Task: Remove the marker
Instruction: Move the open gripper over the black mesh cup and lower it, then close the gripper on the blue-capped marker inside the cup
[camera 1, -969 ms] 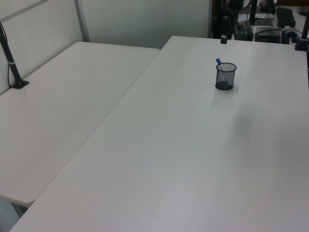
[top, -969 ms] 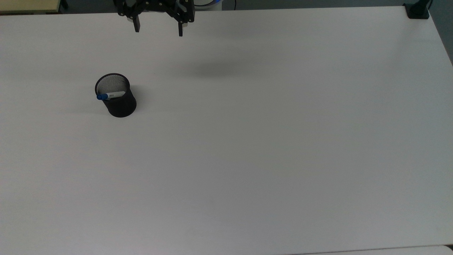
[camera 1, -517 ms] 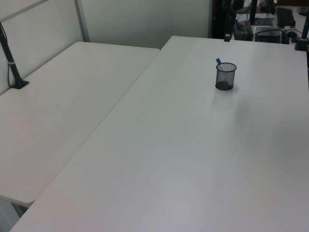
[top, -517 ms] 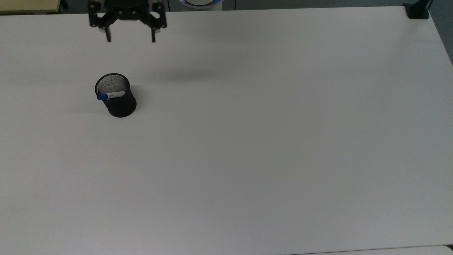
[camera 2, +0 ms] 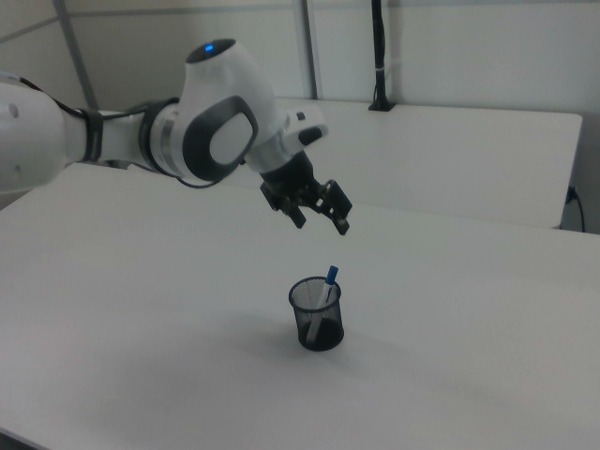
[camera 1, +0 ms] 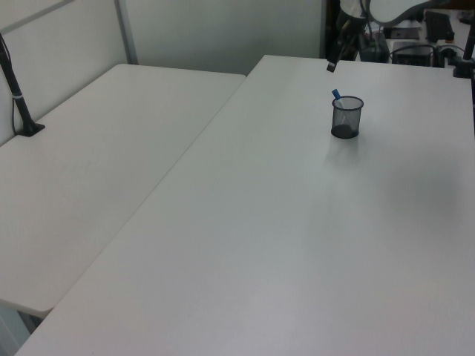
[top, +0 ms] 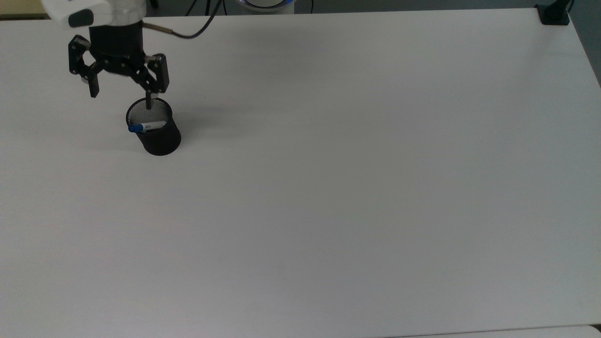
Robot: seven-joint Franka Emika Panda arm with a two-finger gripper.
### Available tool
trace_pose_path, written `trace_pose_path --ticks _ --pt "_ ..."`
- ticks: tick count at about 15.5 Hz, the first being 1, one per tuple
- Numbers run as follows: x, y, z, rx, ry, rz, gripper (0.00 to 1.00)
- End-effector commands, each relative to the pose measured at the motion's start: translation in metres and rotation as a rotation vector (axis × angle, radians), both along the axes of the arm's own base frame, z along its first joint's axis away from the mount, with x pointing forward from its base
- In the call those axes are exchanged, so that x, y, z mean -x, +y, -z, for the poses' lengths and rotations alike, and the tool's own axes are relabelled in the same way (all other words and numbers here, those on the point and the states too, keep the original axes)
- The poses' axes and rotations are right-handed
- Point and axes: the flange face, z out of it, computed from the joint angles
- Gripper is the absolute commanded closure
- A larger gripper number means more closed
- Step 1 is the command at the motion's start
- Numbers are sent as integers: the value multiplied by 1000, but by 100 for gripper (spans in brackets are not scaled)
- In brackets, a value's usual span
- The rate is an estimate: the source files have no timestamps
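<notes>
The marker (top: 146, 126), white with a blue cap, leans inside a black mesh cup (top: 159, 138) on the white table (top: 328, 188), its cap over the rim on the top view's left. My gripper (top: 121, 97) hangs open and empty just beyond the cup, and one fingertip overlaps the cup's far rim in the top view. In the right view the gripper (camera 2: 322, 225) floats well above the cup (camera 2: 317, 323), clear of the marker (camera 2: 328, 281). The left view has the cup (camera 1: 346, 119) at the far end, with the blue cap (camera 1: 336, 94) sticking up.
A grey cable (top: 188, 34) trails from the arm across the table's far edge. A black clamp (top: 553, 14) sits at the far right corner in the top view. A second white table (camera 1: 96, 148) with a black post (camera 1: 18, 96) adjoins on the left view's left.
My gripper has moved from the table's far edge toward the top view's left and closer to the cup, staying open. The cup and marker have not moved.
</notes>
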Motion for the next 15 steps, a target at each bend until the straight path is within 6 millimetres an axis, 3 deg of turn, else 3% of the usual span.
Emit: trace_pose_path --ticks 1,5,8,15 --pt "2 -7 34 -5 3 49 0" --pt "3 -11 66 -9 33 53 3" --pt "7 -14 78 -8 9 54 16" --pt "8 -15 80 -19 7 65 96"
